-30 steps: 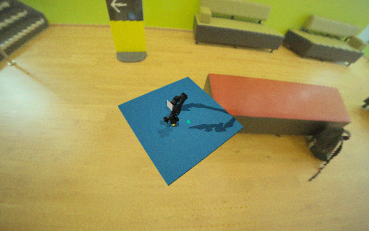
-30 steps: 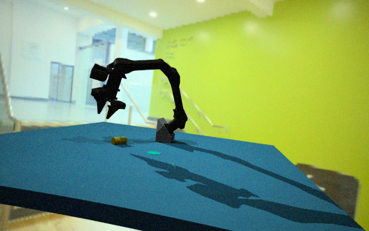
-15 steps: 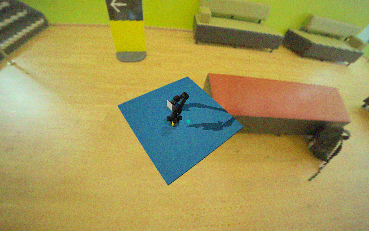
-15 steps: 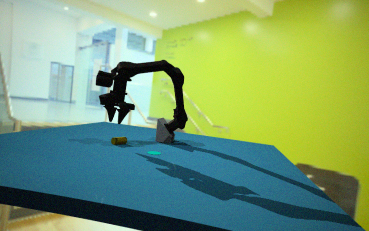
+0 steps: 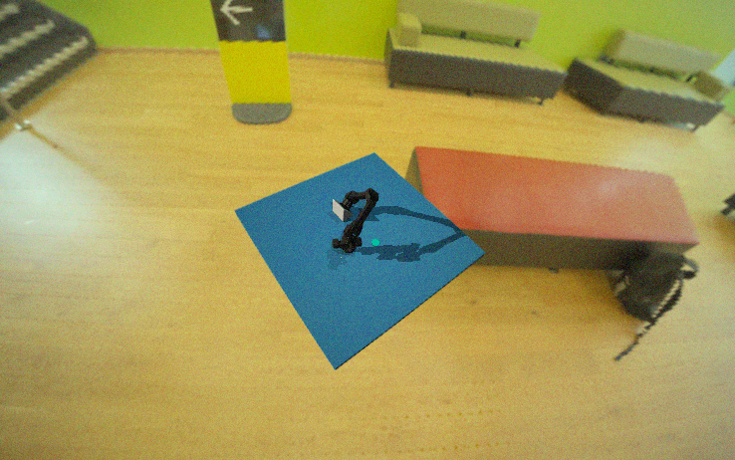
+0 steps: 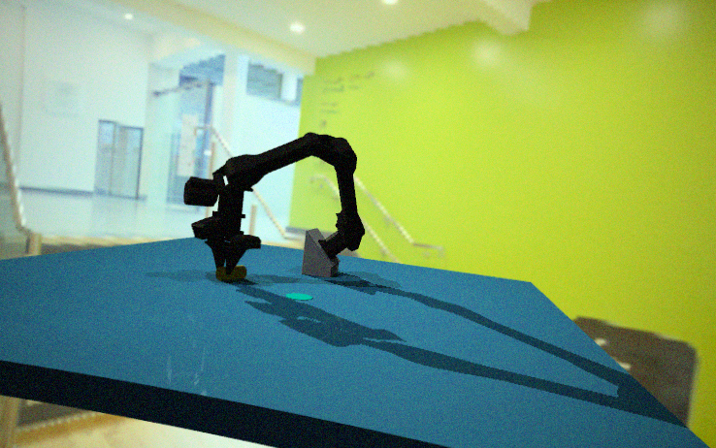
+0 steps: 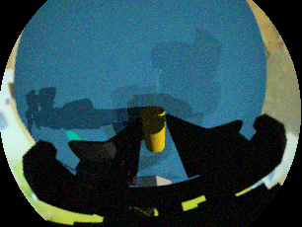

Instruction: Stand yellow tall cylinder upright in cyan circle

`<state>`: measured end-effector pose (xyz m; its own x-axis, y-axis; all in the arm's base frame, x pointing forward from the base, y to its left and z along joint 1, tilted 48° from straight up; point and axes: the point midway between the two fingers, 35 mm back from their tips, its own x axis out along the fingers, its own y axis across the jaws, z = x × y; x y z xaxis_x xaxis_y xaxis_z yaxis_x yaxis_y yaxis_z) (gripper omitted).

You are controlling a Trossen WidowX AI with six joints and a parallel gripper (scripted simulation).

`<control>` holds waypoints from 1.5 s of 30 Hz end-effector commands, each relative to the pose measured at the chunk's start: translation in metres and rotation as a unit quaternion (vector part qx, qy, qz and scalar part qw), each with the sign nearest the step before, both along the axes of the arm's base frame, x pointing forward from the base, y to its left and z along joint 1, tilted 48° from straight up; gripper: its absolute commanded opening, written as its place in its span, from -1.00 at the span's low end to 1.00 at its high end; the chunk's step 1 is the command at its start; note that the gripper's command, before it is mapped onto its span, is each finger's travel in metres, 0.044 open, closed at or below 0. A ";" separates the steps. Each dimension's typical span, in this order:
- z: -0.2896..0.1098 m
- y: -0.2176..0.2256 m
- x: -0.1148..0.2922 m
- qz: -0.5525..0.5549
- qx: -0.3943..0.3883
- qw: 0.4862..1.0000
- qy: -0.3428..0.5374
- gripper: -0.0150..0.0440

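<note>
The yellow cylinder (image 6: 233,272) (image 7: 155,121) lies on its side on the blue mat (image 5: 336,309) (image 6: 158,327). My gripper (image 6: 231,266) (image 7: 154,117) (image 5: 344,246) points straight down over it, with one finger against each side of the cylinder, low at the mat. In the top view the gripper hides the cylinder. The cyan circle (image 5: 374,241) (image 6: 299,296) is a flat disc on the mat, a short way to my left of the gripper and apart from it. A sliver of it shows in the wrist view (image 7: 72,136) at the left.
The arm's grey wedge base (image 5: 341,208) (image 6: 316,256) stands on the mat behind the circle. A long red bench (image 5: 542,195) borders the mat's corner on my left. A yellow pillar (image 5: 254,70) and sofas stand far back on the wooden floor.
</note>
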<state>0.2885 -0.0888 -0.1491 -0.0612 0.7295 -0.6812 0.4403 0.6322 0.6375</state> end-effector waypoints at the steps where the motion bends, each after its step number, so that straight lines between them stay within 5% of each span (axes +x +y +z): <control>1: 0.000 0.002 0.000 0.000 0.001 1.000 0.000 -0.14; 45: 0.081 -0.076 0.011 0.000 -0.002 1.000 0.000 -0.14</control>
